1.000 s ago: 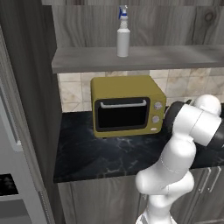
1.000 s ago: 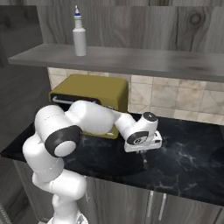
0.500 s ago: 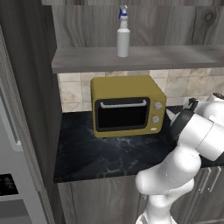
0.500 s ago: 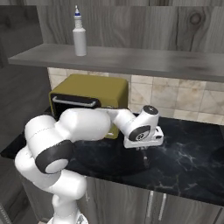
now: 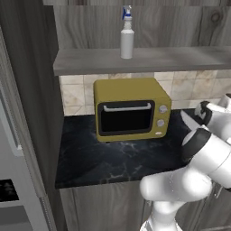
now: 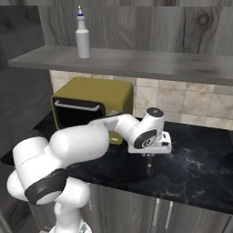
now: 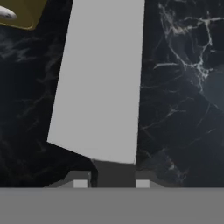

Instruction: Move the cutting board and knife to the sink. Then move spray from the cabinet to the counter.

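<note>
**Knife in the claw, hanging over the counter**

Gripper (image 6: 149, 157) is clamped on the knife (image 7: 103, 83) by its dark handle, and the hand view makes it pretty obvious: the handle sits right between the two finger tips at the bottom, and the broad grey blade runs away from the hand. In the right base view a thin sliver (image 6: 149, 167) shows hanging down under the hand. Can't tell from these shots whether that's fingers or blade, or whether the knife's tip touches the worktop or stays clear of it.

The arm reaches forward past the right side of the oven (image 5: 131, 108). Hand is near the oven's front right corner but clear of it. A yellow corner of the oven (image 7: 22, 15) pokes into the top left of the hand view. From the left base view the hand is mostly hidden behind the arm's own joints at the right edge, so the right base view is the one to trust.

Spray (image 5: 127, 34) stands upright on the cabinet (image 5: 144, 61) shelf, above the oven and well apart from the arm. In the right base view the bottle (image 6: 82, 32) sits toward the left end of that shelf.

Counter under the blade is bare black marble with white veins (image 7: 183, 65). Tile backsplash (image 6: 182, 100) runs behind the oven, below the shelf.
</note>
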Available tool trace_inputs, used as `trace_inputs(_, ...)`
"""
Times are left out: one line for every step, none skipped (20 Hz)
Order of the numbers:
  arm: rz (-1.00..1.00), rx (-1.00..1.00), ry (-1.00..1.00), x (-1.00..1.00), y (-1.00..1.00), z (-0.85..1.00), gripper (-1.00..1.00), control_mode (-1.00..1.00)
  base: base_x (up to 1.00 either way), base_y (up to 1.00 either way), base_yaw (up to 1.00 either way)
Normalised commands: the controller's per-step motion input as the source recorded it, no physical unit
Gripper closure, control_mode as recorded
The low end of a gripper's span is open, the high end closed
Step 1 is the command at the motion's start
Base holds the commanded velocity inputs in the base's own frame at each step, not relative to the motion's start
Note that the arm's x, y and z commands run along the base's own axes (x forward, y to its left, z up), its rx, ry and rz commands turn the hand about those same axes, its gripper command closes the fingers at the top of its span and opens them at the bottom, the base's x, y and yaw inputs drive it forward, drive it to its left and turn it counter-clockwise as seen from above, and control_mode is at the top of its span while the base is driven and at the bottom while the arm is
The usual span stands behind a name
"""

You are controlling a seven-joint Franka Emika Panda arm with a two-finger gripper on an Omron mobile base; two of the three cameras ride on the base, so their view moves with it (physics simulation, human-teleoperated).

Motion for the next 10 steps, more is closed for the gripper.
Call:
trace_inputs(-0.10, -0.01, -0.05, -0.38, 0.00, 0.26, 1.00, -1.00, 0.00, 0.00, 0.00)
trace_inputs(-0.09, -0.01, -0.06, -0.39, -0.01, 0.27, 1.00, -1.00, 0.00, 0.00, 0.00)
trace_inputs(-0.08, -0.03, -0.09, -0.39, 0.00, 0.28, 1.00, -1.00, 0.00, 0.00, 0.00)
trace_inputs(-0.05, -0.04, -0.12, -0.40, 0.00, 0.31, 1.00, -1.00, 0.00, 0.00, 0.00)
trace_inputs(-0.05, -0.05, -0.11, -0.39, 0.00, 0.31, 1.00, -1.00, 0.00, 0.00, 0.00)
trace_inputs(-0.04, -0.05, -0.10, -0.36, 0.00, 0.32, 1.00, -1.00, 0.00, 0.00, 0.00)
trace_inputs(-0.03, -0.07, -0.06, -0.35, 0.00, 0.32, 1.00, -1.00, 0.00, 0.00, 0.00)
trace_inputs(-0.02, -0.04, 0.00, -0.31, 0.00, 0.32, 1.00, -1.00, 0.00, 0.00, 0.00)
trace_inputs(-0.01, -0.03, 0.00, -0.29, 0.00, 0.31, 1.00, -1.00, 0.00, 0.00, 0.00)
trace_inputs(0.00, -0.02, 0.00, -0.28, 0.00, 0.31, 1.00, -1.00, 0.00, 0.00, 0.00)
